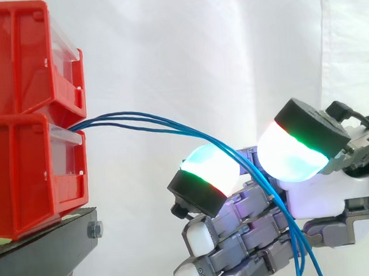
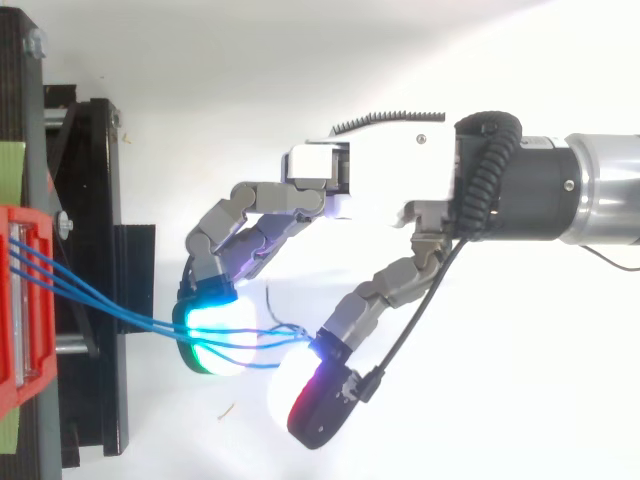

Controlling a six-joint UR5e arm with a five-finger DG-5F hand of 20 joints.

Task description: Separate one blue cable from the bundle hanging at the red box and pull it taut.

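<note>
3 blue cables [image 1: 106, 120] out lower red bin [image 1: 28, 176], hand [image 2: 390, 180] not pinching.

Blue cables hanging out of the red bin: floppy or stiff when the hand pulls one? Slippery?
Probably floppy: the blue cables sag in an arc from the red bin and drop steeply at the hand. Likely light, being so thin. They run bunched together, so pulling one may drag its neighbours.

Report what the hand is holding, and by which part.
Cannot tell: the thin blue cables from the red plastic bins pass through the hand partway along, but no firm grip shows.
</note>
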